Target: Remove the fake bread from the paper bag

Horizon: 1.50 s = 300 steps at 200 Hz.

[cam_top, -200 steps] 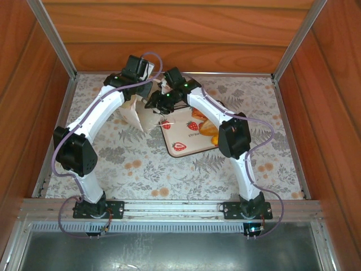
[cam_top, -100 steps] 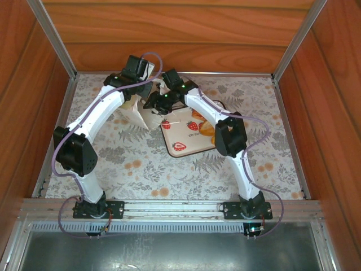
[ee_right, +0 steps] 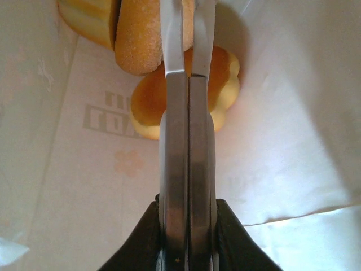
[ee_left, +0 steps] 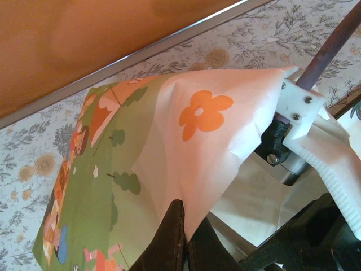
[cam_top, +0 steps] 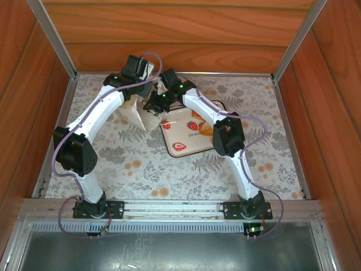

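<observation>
The paper bag (cam_top: pixel 134 113) stands at the back of the table, left of the tray. In the left wrist view its outer wall (ee_left: pixel 169 130) shows a green and orange print. My left gripper (ee_left: pixel 185 226) is shut on the bag's rim and holds the mouth apart. My right gripper (ee_right: pixel 188 34) is down inside the bag, fingers pressed together. Its fingertips lie across an orange flower-shaped fake bread (ee_right: pixel 225 84), next to a long sandy loaf (ee_right: pixel 138 45). I cannot tell whether they pinch either one. Seen from above, the right gripper (cam_top: pixel 153 105) dips into the bag's mouth.
A white strawberry-printed tray (cam_top: pixel 181 148) lies just right of the bag with orange bread pieces (cam_top: pixel 202 127) at its far right corner. Both forearms come close together at the bag. Wooden walls and metal rails close in the table.
The right gripper's fingers have closed inside the bag, and the right arm has shifted slightly left. The left gripper and the bag have stayed put.
</observation>
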Tool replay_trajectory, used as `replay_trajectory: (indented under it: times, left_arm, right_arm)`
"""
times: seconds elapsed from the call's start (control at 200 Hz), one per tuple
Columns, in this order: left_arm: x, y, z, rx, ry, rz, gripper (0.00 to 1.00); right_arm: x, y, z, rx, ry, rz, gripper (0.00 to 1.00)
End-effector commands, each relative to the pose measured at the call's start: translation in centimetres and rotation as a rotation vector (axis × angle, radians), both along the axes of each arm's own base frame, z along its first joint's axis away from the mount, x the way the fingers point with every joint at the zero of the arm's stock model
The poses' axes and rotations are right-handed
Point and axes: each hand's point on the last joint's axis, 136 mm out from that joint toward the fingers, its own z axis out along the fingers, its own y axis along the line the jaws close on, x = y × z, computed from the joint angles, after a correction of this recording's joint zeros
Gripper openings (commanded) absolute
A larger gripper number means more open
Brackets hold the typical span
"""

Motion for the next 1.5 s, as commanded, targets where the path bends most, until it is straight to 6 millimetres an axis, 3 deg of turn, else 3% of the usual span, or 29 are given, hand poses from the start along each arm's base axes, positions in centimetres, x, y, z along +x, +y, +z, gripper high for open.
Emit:
replay_trajectory:
  times: [0.0, 0.17, 0.425, 1.07, 1.225, 1.494]
  left_arm:
    - [-0.4, -0.6, 0.7, -0.029, -0.007, -0.019, 0.0]
    - [0.0, 0.1, 0.6, -0.017, -0.014, 0.029, 0.0]
    - [0.7, 1.0, 0.4, 0.012, -0.03, 0.1, 0.0]
    - [1.7, 1.8, 0.6, 0.022, -0.056, 0.171, 0.0]
    - [1.8, 1.8, 0.5, 0.021, -0.057, 0.178, 0.0]
    - [1.6, 1.6, 1.3, 0.009, -0.067, 0.166, 0.0]
  right_arm:
    - [0.7, -0.1, 1.2, 0.009, -0.051, 0.006, 0.06]
    - [-0.5, -1.6, 2.8, -0.02, -0.084, 0.004, 0.0]
    - [-2.5, -4.4, 5.7, -0.047, -0.15, -0.022, 0.0]
    - [-6.3, -9.3, 9.5, -0.181, -0.275, -0.009, 0.0]
    - [-6.6, -9.4, 10.4, -0.16, -0.312, -0.008, 0.0]
    - [-6.9, -8.0, 10.7, -0.096, -0.302, 0.036, 0.0]
